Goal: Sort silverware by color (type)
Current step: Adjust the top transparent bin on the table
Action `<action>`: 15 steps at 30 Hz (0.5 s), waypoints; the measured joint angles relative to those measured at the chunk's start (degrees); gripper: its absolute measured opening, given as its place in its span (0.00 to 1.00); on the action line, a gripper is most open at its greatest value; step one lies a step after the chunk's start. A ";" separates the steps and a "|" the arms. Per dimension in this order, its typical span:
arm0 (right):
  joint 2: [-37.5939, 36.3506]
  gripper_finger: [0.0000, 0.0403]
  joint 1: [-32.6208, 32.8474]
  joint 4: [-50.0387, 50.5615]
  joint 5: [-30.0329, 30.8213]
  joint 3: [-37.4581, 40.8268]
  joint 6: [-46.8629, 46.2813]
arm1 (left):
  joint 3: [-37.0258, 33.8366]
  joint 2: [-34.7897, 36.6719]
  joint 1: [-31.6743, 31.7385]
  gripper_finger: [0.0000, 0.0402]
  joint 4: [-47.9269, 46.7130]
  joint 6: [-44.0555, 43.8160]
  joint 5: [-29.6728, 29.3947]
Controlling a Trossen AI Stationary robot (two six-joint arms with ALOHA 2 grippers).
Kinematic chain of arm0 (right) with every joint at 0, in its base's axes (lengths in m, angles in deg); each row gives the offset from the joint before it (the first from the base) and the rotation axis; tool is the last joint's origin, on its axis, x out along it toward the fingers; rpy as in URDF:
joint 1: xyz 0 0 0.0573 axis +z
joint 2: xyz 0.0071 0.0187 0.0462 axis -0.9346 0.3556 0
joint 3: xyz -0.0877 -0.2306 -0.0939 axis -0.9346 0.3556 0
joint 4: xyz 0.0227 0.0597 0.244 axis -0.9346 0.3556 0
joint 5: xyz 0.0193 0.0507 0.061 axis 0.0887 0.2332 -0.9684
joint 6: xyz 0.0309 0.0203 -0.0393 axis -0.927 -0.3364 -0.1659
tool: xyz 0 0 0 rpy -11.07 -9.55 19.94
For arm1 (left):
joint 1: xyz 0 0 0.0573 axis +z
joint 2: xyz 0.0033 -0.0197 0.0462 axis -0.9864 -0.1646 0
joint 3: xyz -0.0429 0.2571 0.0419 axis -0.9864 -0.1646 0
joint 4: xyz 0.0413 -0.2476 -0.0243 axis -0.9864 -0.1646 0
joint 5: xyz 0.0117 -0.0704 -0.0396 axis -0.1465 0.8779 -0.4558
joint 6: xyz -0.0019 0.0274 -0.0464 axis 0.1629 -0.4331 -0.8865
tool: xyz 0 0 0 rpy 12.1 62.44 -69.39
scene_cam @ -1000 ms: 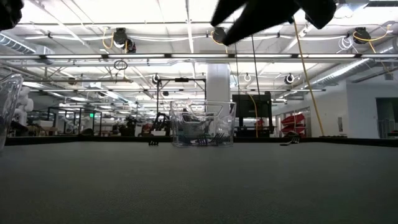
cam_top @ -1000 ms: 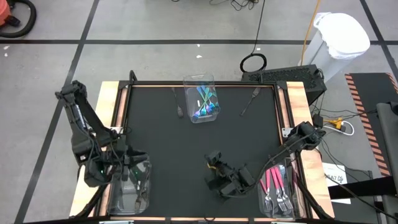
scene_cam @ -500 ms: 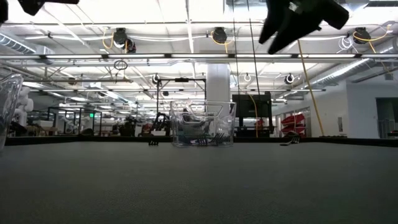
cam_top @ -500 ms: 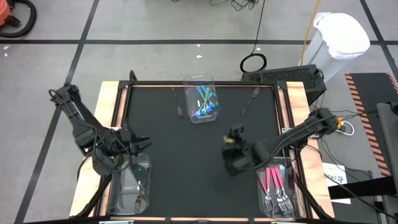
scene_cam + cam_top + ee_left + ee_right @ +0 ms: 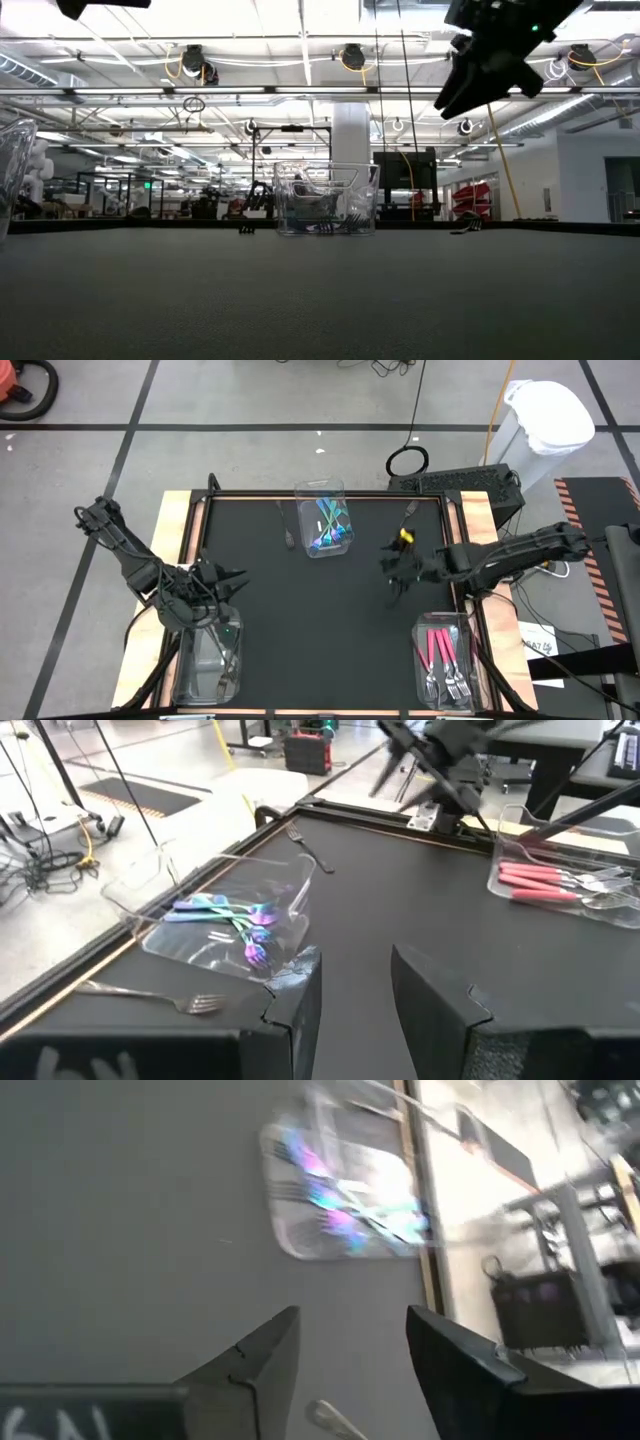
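right claw [image 5: 392, 565] open over mat, nr dark fork [image 5: 400, 523].

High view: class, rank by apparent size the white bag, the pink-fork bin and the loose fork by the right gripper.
1. White bag, largest.
2. Pink-fork bin.
3. Loose fork, smallest; the right gripper covers its lower end.

A black mat [image 5: 300, 620] is covering the table, edged by a wooden border [image 5: 180, 530]. Three clear plastic bins are resting on it: one [image 5: 322, 495] standing at the middle of the far edge, one [image 5: 205, 685] lying at the near left corner, one [image 5: 425, 685] lying at the near right corner. Beyond the table, a white bagged waste bin [image 5: 545, 415] is standing on the grey floor near a coiled black cable [image 5: 408, 461].
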 joint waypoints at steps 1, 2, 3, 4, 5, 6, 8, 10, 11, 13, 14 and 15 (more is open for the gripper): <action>-0.62 0.43 -1.70 0.02 -0.70 -0.03 0.76 | 0.00 0.00 0.22 0.31 0.16 0.65 0.05; -1.08 0.42 -3.41 0.58 -2.23 -0.38 1.36 | 0.00 0.00 0.41 0.31 0.12 0.78 0.32; -1.41 0.40 -5.24 1.26 -4.71 -1.00 1.99 | 0.00 0.00 0.56 0.31 0.10 0.89 0.41; -1.49 0.39 -6.90 1.69 -6.73 -1.75 2.74 | 0.00 0.00 0.79 0.31 0.06 0.95 0.46; -1.52 0.38 -8.64 1.86 -8.75 -2.47 3.75 | 0.00 0.00 0.95 0.31 0.03 1.16 0.46; -1.52 0.37 -10.38 1.95 -10.12 -3.04 4.94 | 0.00 0.00 1.18 0.31 0.09 1.93 0.46; -1.14 0.35 -14.01 2.43 -12.51 -3.97 7.53 | 0.00 0.00 1.61 0.31 0.16 2.69 0.48; -0.38 0.34 -17.81 2.50 -15.27 -4.90 9.58 | 0.00 0.00 2.22 0.31 0.27 3.82 0.53; 0.05 0.34 -19.73 2.83 -17.00 -5.26 10.37 | 0.00 0.00 2.52 0.31 0.27 4.00 0.54; 1.07 0.34 -23.82 3.40 -21.11 -5.93 11.75 | 0.00 0.00 3.16 0.31 0.23 4.06 0.59; 1.74 0.34 -25.78 3.74 -22.61 -6.22 12.13 | 0.00 0.00 3.42 0.31 0.17 4.08 0.67; 2.59 0.34 -27.82 4.53 -24.36 -6.59 12.50 | 0.00 0.00 3.53 0.31 0.13 4.48 0.95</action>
